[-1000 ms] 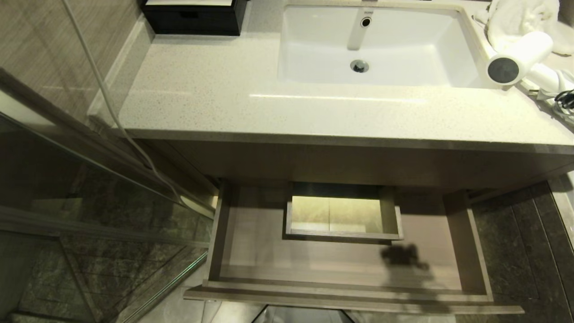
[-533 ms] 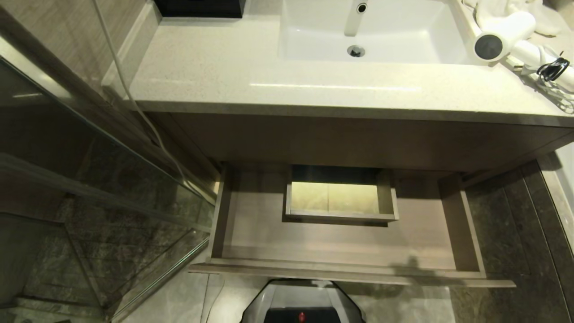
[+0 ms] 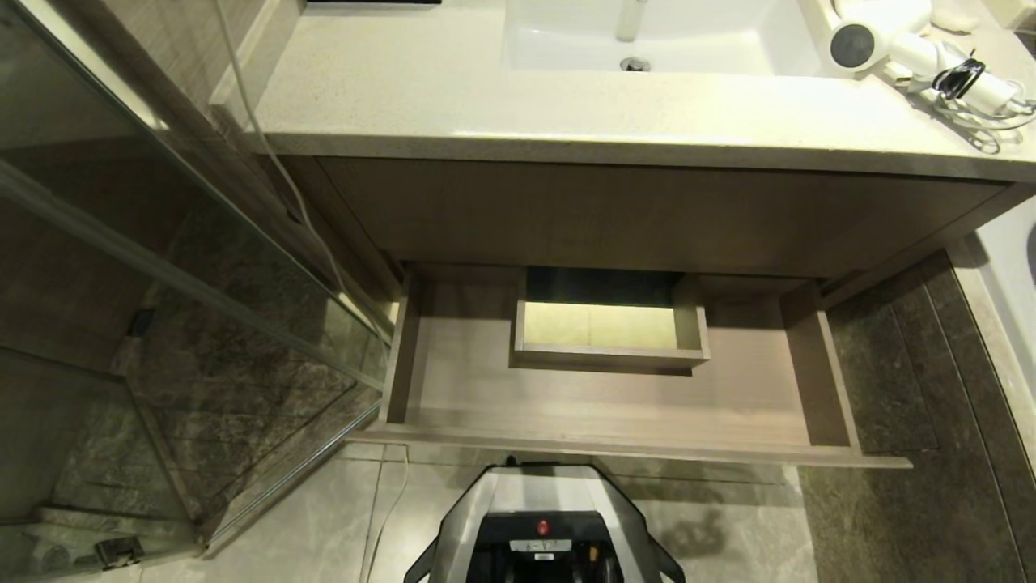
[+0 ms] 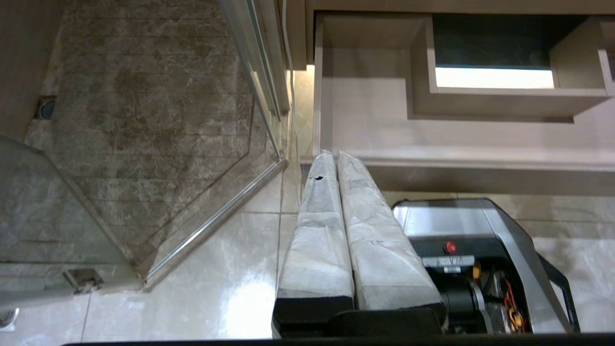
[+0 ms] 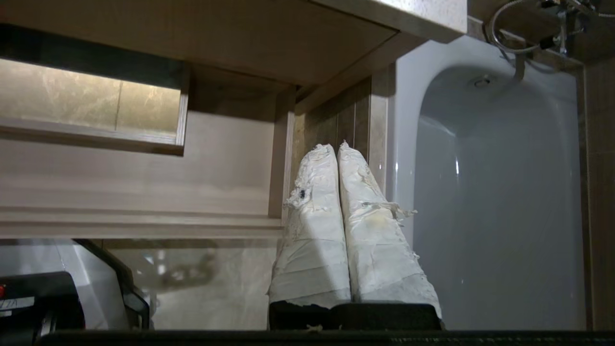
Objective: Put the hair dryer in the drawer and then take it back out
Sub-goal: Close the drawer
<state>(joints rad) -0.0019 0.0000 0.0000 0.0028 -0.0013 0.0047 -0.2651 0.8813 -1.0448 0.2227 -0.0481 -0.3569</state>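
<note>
Lying on the bench [image 3: 566, 113] at its far right end, just beside the sink [image 3: 728, 48], the hair dryer [image 3: 882, 36] points its grey round end toward the basin, with its coiled white cord [image 3: 971, 113] and black tie spread to the right of the handle. The drawer [image 3: 793, 437] below stands pulled fully out and holds nothing; its boxed cut-out [image 3: 607, 352] sits at the back middle. Neither arm shows in the head view. The left tool [image 4: 334, 156] has its wrapped fingers pressed together and hangs over the floor near the drawer's left front corner; the right tool [image 5: 336, 149] is likewise pressed together and empty, low by the drawer's right side with the bathtub [image 5: 490, 192] beyond it. Judging from this, the pick-up has not begun. The risks ahead: a shut tool reaching the rounded barrel would shove it into the sink rather than grip it; the loose cord could snag on the bench edge or drag; and the open drawer front juts toward the robot's base [image 3: 542, 526], inviting a bump.
</note>
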